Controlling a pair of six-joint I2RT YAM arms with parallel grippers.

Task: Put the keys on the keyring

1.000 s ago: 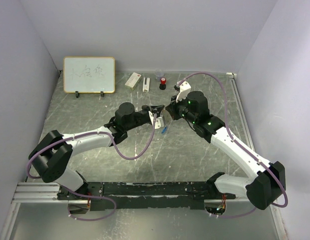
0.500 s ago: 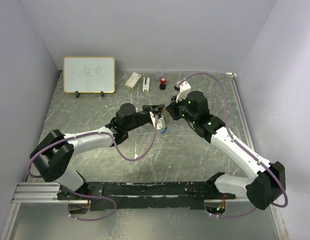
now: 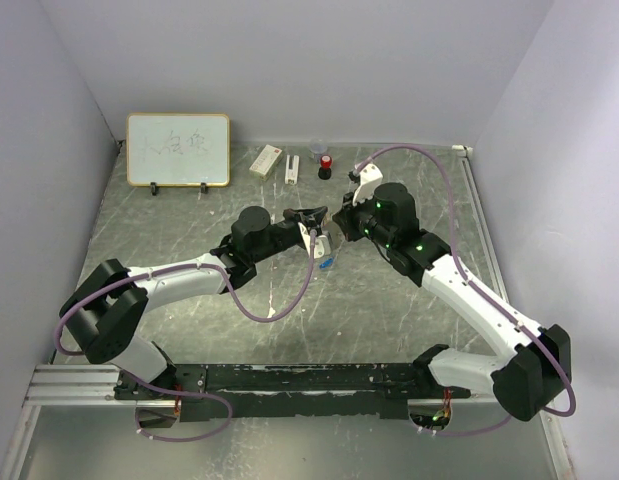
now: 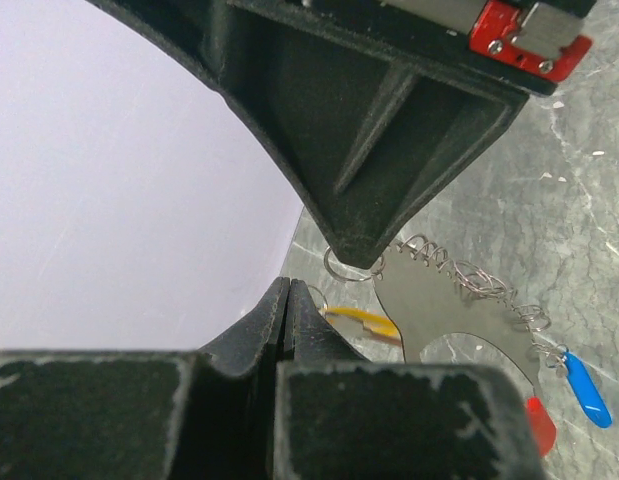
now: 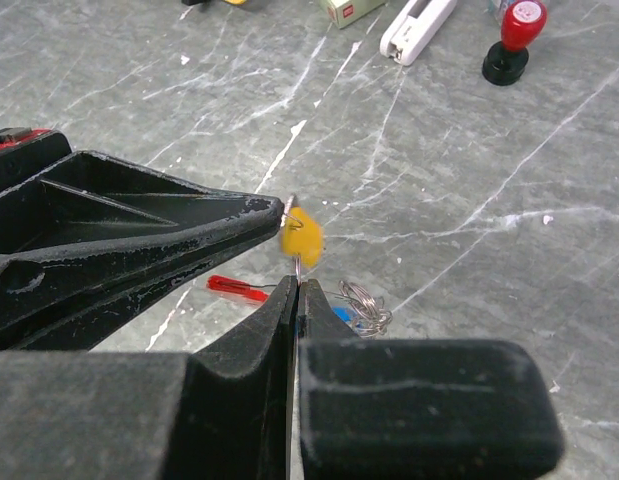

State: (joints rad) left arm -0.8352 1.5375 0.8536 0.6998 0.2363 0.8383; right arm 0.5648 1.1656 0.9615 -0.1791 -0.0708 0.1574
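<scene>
Tan-gold key (image 5: pixel 304 235) hangs between two meeting tips above the middle of the bench. The left gripper (image 4: pixel 287 296) and right gripper (image 5: pixel 295 290) are both pressed fully closed, and I cannot tell which one pinches the key. Just below are the keyring (image 4: pixel 469 282), its red tag (image 5: pixel 237 288), and the blue key (image 4: pixel 587 390) beside that tag.

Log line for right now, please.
left fingers shut | right fingers shut | tips meeting mid-table | yellow key between them | keyring chain dangling, blue key at its end
</scene>
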